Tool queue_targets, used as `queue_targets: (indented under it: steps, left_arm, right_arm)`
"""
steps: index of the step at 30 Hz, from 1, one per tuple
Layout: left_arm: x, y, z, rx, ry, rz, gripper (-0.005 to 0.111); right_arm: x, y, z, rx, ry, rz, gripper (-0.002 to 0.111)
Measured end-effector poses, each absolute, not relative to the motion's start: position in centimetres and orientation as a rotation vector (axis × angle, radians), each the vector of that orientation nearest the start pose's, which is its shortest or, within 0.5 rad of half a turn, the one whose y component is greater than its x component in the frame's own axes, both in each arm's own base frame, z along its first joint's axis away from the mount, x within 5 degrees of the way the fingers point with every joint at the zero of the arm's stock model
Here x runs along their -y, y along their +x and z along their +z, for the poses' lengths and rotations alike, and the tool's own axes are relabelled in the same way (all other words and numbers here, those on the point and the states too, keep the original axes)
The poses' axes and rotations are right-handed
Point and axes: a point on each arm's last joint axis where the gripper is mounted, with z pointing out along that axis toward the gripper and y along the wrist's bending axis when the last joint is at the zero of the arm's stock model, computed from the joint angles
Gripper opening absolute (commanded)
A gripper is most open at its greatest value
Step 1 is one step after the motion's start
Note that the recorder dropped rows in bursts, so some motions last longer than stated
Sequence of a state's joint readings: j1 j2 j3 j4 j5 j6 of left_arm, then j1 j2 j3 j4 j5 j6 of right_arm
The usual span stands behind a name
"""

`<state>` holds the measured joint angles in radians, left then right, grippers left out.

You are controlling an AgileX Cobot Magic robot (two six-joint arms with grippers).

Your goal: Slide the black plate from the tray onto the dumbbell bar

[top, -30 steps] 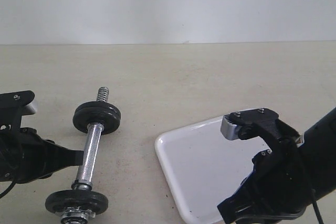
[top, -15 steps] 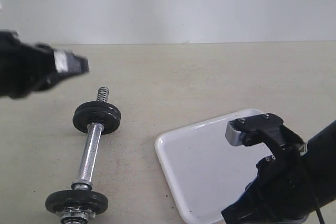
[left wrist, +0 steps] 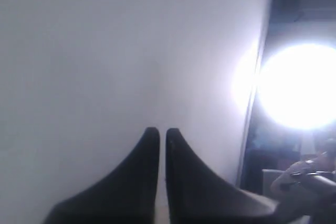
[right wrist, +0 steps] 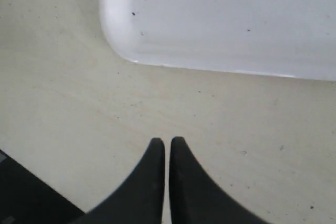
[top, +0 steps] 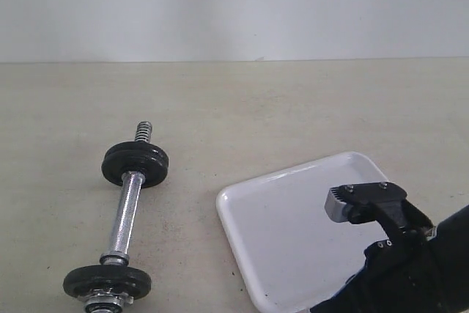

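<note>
In the exterior view the dumbbell bar (top: 126,214) lies on the desk (top: 256,108) at the left. A far disc (top: 135,165) and a near disc (top: 106,282) sit on it, and you cannot tell if either is the black plate. The tray (top: 286,225) lies well apart at the right, with the right arm (top: 399,273) over its near corner.

In the left wrist view your left pincer (left wrist: 158,131) is closed tight and faces a white wall (left wrist: 79,51).

In the right wrist view your right pincer (right wrist: 163,141) is closed too, holding nothing. It is above the desk, near the tray's rim.
</note>
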<state>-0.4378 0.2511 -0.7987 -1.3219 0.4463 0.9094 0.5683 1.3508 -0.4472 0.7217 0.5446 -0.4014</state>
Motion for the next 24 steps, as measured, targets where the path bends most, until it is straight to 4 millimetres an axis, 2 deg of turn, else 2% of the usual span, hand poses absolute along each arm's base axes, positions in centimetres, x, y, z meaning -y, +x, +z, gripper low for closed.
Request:
queue_targets:
  steps: [1,2,4,7,8,9,11,12,13,15,17,19,21,24]
  left_arm:
    - [2.9,-3.2,43.7,-1.036,0.448,-0.969,0.004]
    - [1.7,-5.8,43.2,-0.961,0.462,-0.949,0.004]
    - [0.5,-8.1,42.2,-0.917,0.485,-0.874,0.004]
    - [0.6,-8.4,40.9,-1.074,0.554,-0.834,0.004]
    - [0.9,-8.1,39.7,-1.205,0.604,-0.794,0.004]
    - [1.0,-7.7,39.1,-1.276,0.613,-0.763,0.004]
    - [1.1,-6.5,36.7,-1.5,0.621,-0.626,0.004]
    - [1.2,-6.0,35.8,-1.571,0.626,-0.574,0.004]
    - [1.3,-5.5,34.9,-1.63,0.639,-0.54,0.004]
    - [1.6,-4.7,33.2,-1.718,0.664,-0.535,0.004]
    - [2.1,-3.6,31.4,-1.804,0.679,-0.54,0.004]
    - [2.5,-2.8,29.6,-1.871,0.687,-0.563,0.004]
    - [2.9,-2.6,29.0,-1.89,0.694,-0.605,0.004]
    - [3.6,-2.8,29.4,-1.815,0.715,-0.706,0.004]
  right_arm:
    - [-13.0,14.4,15.9,-2.85,-0.544,0.68,0.0]
    - [-13.3,14.4,16.1,-2.832,-0.531,0.728,0.0]
    - [-13.8,14.5,17.2,-2.729,-0.525,0.827,0.0]
    - [-14.0,14.3,20.3,-2.509,-0.523,0.95,0.0]
    - [-13.9,14.0,22.7,-2.374,-0.547,0.982,0.0]
    - [-13.8,13.8,24.2,-2.293,-0.576,0.993,0.0]
    - [-13.2,12.4,31.3,-1.955,-0.675,1.024,0.0]
    - [-12.7,11.4,34.2,-1.823,-0.702,1.028,0.0]
    - [-11.7,9.6,38.3,-1.646,-0.723,1.029,0.0]
    - [-9.1,5.2,44.8,-1.345,-0.756,1.013,0.0]
    - [-5.9,-0.5,48.4,-1.126,-0.828,0.949,0.0]
    - [-3.1,-5.0,48.9,-1.109,-0.873,0.91,0.0]
    - [-1.6,-7.1,48.0,-1.186,-0.876,0.88,0.0]
    - [0.8,-9.4,45.4,-1.362,-0.834,0.82,0.0]
